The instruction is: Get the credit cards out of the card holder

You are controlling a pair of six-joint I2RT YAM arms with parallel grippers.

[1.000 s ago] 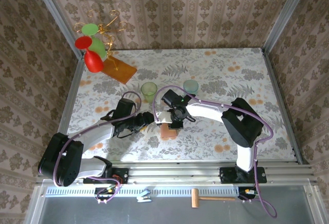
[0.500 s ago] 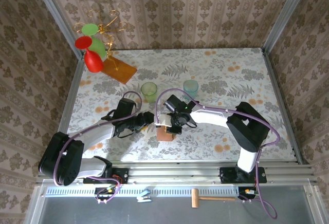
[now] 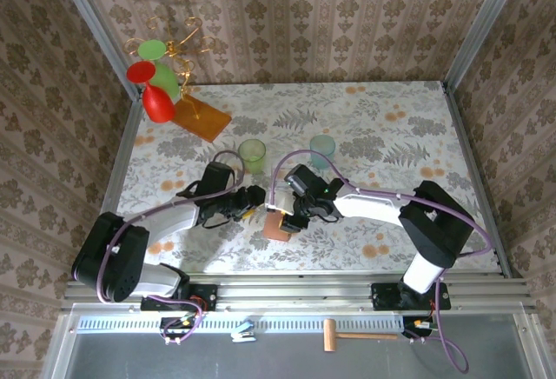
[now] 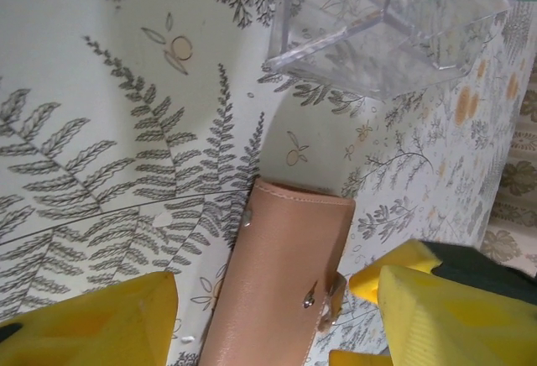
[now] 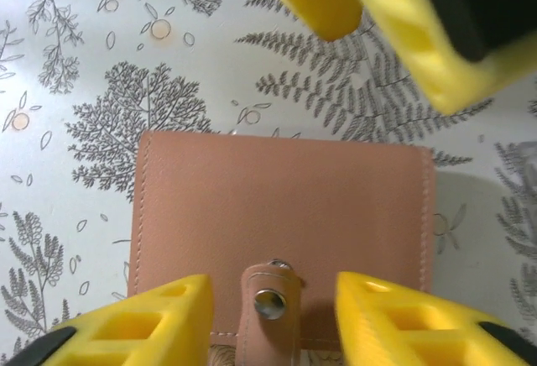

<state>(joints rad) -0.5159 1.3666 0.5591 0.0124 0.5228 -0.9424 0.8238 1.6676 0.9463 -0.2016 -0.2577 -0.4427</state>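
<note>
The card holder (image 3: 278,228) is found lying flat on the floral table (image 3: 417,136), near the front edge, at about 7 o'clock from the table's middle. It is seen folded shut with its tan outer leather turned up. In the right wrist view its snap strap (image 5: 270,299) is laid over the edge at 6 o'clock, and the metal stud is shown.

The right gripper (image 3: 288,216) is held over the holder from the 3 o'clock side. In its own camera its yellow fingers (image 5: 143,324) are set on either side of the strap, and bare leather is left between the strap and each finger. The jaws are parted to a middling width and nothing is clasped. Whether the leather is touched from above cannot be told.

The left gripper (image 3: 254,200) is placed at 10 o'clock of the holder, just beside it. In the left wrist view its broad fingers (image 4: 92,324) are spread wide, and the holder's near end is framed between them. Patterned table is seen between the leather and the finger at 8 o'clock, so no grip is made.

A green cup (image 3: 252,152) is stood at 11 o'clock of the holder and a pale blue-green cup (image 3: 322,146) at 1 o'clock, both near it. An orange-brown board (image 3: 201,118) is laid well apart at 10 o'clock, toward the far left corner, with red and green glasses (image 3: 149,83) hung beside it.
</note>
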